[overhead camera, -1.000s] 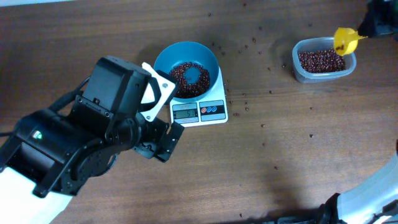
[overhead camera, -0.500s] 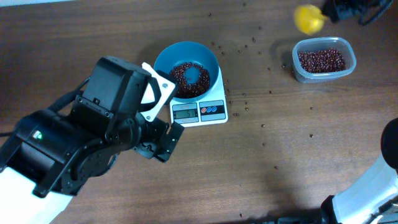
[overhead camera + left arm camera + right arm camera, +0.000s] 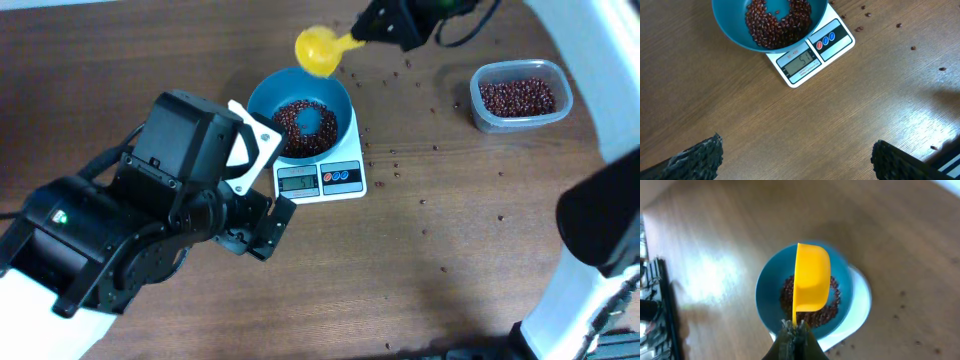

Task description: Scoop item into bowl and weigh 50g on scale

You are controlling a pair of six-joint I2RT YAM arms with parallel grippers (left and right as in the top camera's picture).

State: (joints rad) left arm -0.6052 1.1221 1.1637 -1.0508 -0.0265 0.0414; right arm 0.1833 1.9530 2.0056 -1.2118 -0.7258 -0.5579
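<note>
Over the bowl's far rim, the right fingers (image 3: 790, 339) are clamped on the handle of a yellow scoop (image 3: 811, 277), held above the teal bowl (image 3: 262, 95) of beans (image 3: 305, 125), which sits on the white scale (image 3: 322, 180). The left fingers (image 3: 697, 159) are spread apart over the tabletop (image 3: 790, 130) near the scale. A clear tub (image 3: 476, 100) of beans sits well apart.

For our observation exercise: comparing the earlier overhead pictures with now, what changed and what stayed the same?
The right gripper carried the scoop left, from over the tub to above the far rim of the bowl, holding it throughout. Nothing was let go. The bowl, scale, tub and left arm stayed put.
</note>
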